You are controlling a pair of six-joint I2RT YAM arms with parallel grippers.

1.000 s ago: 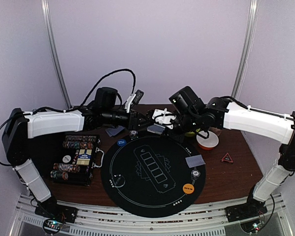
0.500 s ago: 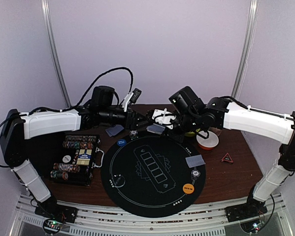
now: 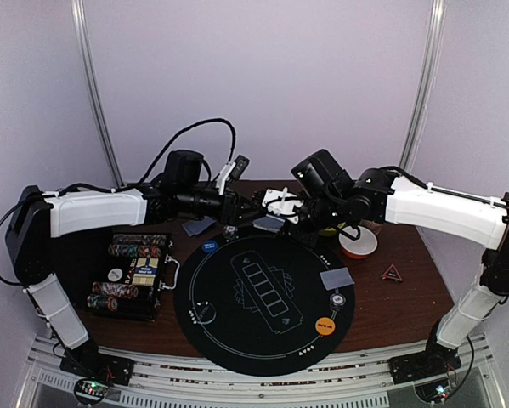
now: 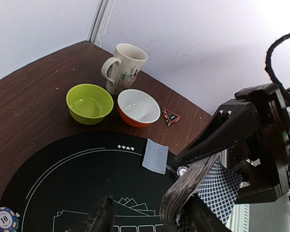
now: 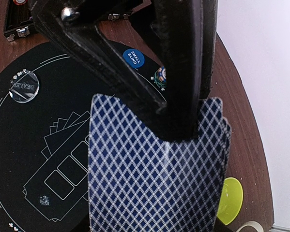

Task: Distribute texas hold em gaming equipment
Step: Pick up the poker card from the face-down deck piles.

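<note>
My right gripper [image 3: 279,219] [image 5: 176,130] is shut on a deck of blue-diamond-backed cards [image 5: 154,179] [image 4: 217,188] [image 3: 269,223], held above the far edge of the round black mat [image 3: 262,340]. My left gripper [image 3: 236,218] [image 4: 149,217] hangs right beside the deck, open, with the deck's edge reaching between its fingers. One card [image 3: 199,227] lies face down left of the mat, another [image 3: 336,278] [image 4: 156,156] on the mat's right side. On the mat are a blue disc [image 3: 210,247] [image 5: 133,57], an orange disc [image 3: 325,325] and a clear dealer disc [image 3: 201,313] [image 5: 24,85]. A red triangle [image 3: 392,273] [image 4: 170,116] rests on the wood at right.
A black chip case [image 3: 135,272] with rows of chips stands left of the mat. A green bowl [image 4: 89,103], a white-orange bowl [image 4: 137,107] [image 3: 359,245] and a patterned mug [image 4: 123,67] sit at the table's back right. Single chips [image 4: 4,218] [image 3: 337,299] lie on the mat.
My left gripper drew back a little, then came right again toward the deck. The right arm and the deck have stayed still.
</note>
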